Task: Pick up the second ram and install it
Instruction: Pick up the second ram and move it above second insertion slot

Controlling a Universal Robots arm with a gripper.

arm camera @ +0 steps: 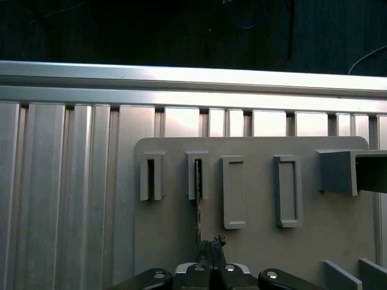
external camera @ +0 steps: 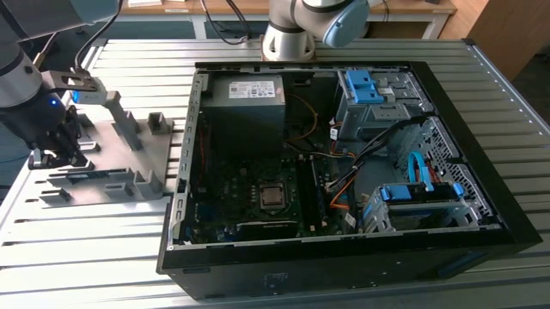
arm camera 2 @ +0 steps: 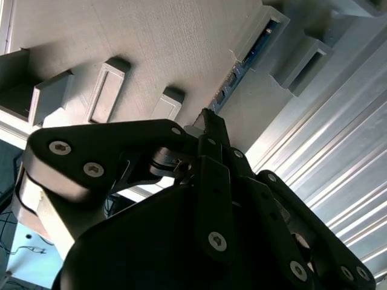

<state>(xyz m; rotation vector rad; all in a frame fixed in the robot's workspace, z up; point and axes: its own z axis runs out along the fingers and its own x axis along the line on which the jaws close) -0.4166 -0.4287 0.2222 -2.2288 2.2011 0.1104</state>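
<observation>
At the exterior view's left, the gripper point(external camera: 53, 154) is hovering over the grey tray point(external camera: 107, 151), jaws drawn narrow and pinching the second ram point(arm camera: 198, 208) standing edge-up in its slot — a straight, untilted lift is looking advisable, lest it bind.

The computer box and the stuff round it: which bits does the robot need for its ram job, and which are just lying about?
For the job: the second ram, gripper, grey tray, computer case.
Just there: power supply, blue drive brackets, cables.
</observation>
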